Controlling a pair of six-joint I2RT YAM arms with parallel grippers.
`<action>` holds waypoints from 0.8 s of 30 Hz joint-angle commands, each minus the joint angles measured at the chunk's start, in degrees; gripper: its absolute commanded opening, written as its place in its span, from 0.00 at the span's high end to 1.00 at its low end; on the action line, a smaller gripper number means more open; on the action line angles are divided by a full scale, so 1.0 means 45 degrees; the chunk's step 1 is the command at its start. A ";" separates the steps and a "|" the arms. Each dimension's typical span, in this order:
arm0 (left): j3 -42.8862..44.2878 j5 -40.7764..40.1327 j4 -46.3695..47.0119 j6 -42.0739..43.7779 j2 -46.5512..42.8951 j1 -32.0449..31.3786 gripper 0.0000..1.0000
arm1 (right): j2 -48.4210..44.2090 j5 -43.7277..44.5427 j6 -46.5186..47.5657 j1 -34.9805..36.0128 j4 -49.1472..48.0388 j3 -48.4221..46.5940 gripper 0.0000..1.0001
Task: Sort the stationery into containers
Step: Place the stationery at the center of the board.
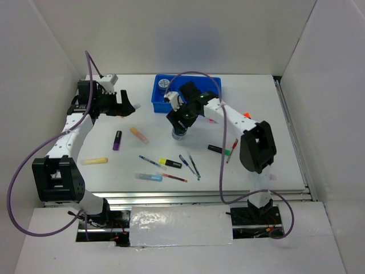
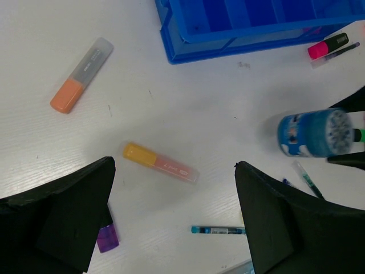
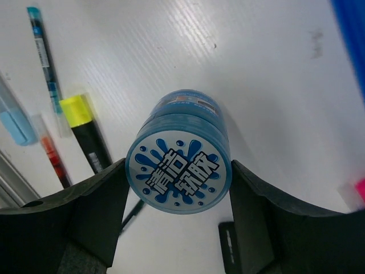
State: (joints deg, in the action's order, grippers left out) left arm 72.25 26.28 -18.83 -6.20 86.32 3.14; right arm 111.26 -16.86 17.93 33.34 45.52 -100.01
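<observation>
Blue round tub (image 1: 179, 134) is clamped in your right tool (image 1: 179, 129) in the top view. It is on the near side of the tray (image 1: 158, 104), near it but not over it. Left tool (image 1: 129, 105) hangs spread wide, holding nothing, over the far left of the bench (image 1: 268, 165). Tray has one round piece (image 1: 163, 84) in its far-left corner; the arm hides much of the rest. Pens and markers lie scattered on the near bench.

Left wrist view: left tool (image 2: 174, 168) is wide open above a yellow-and-pink marker (image 2: 159, 162), not touching it. Orange marker (image 2: 80, 77) lies off to one side, and a purple marker (image 2: 107, 237) is beside one finger. The tray (image 2: 228, 45) compartments that show are bare. Tub (image 2: 312, 132) is apart from the tray; it's lifted.

Right wrist view: right tool (image 3: 178, 171) pinches the tub (image 3: 178, 165) on both sides, lid facing the camera. Yellow highlighter (image 3: 85, 128) and teal pen (image 3: 43, 51) lie on the bench beyond.

Step in hand, I'd say: taking the tub to the tray. Next you need it over a compartment, likely by the round piece, then let go.
</observation>
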 commanded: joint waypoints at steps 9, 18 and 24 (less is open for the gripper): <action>-0.1484 0.0078 0.0532 0.0888 -0.1507 -0.0325 0.01 | 0.2031 0.1130 -0.0431 0.1087 -0.1482 -0.1233 0.61; -0.2031 0.2748 0.1741 0.0128 -0.1566 -0.0579 0.01 | 0.0532 -0.0078 -0.1288 0.0776 0.0059 -0.2367 0.00; -0.1505 0.2445 0.1997 0.0028 -0.1078 -0.1532 0.01 | -0.1889 -0.1620 -0.1406 -0.0724 0.0726 -0.1395 0.00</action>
State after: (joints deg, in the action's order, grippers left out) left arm 63.11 35.73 -13.19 -5.91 81.19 -0.08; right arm 111.79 -18.94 13.02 34.68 46.81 -106.87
